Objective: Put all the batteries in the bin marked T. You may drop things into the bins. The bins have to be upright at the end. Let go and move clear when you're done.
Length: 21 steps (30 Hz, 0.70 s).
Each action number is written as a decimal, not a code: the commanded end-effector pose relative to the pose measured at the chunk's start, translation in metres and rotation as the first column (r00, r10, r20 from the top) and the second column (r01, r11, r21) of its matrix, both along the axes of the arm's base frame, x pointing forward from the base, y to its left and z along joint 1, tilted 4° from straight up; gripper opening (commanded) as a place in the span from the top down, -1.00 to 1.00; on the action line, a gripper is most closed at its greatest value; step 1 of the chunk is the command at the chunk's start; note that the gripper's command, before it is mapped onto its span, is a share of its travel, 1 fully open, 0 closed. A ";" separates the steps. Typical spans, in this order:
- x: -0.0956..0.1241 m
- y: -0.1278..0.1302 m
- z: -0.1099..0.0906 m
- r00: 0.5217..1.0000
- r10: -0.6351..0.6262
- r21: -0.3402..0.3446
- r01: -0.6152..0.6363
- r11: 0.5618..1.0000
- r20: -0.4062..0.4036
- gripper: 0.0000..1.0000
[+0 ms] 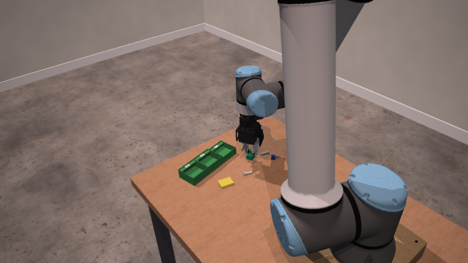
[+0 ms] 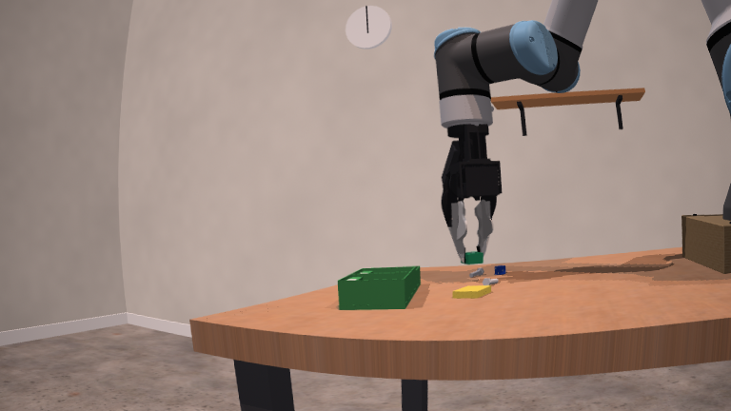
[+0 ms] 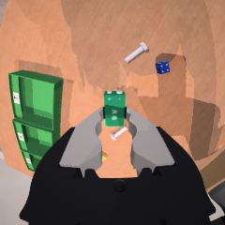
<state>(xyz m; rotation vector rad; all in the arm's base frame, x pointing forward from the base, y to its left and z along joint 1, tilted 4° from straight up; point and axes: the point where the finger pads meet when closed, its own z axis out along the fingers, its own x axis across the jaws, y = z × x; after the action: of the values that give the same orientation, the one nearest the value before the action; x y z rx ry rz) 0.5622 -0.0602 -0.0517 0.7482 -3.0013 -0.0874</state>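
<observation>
My gripper (image 1: 250,154) (image 2: 473,258) (image 3: 113,107) is shut on a small green 9V battery (image 1: 250,156) (image 2: 473,257) (image 3: 114,109) and holds it a little above the table. The green row of three bins (image 1: 206,161) (image 2: 379,286) (image 3: 34,110) stands upright to the left of the gripper, each bin with a small white label. I cannot read which label is T.
Two silver bolts (image 1: 264,152) (image 1: 247,173) (image 3: 136,52) (image 3: 118,133), a blue die (image 1: 273,157) (image 2: 500,269) (image 3: 162,67) and a yellow block (image 1: 225,181) (image 2: 471,291) lie on the wooden table (image 1: 206,218) around the gripper. The arm's base stands at the near right.
</observation>
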 end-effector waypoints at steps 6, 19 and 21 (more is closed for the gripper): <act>0.002 -0.001 0.028 1.000 0.000 0.000 0.000 1.000 0.001 1.00; 0.002 -0.001 0.028 1.000 0.000 0.000 0.000 1.000 0.001 1.00; 0.002 -0.001 0.028 1.000 0.000 0.000 0.000 1.000 0.001 1.00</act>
<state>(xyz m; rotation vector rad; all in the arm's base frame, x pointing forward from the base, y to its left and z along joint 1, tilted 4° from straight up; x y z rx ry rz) 0.5637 -0.0614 -0.0244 0.7481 -3.0010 -0.0879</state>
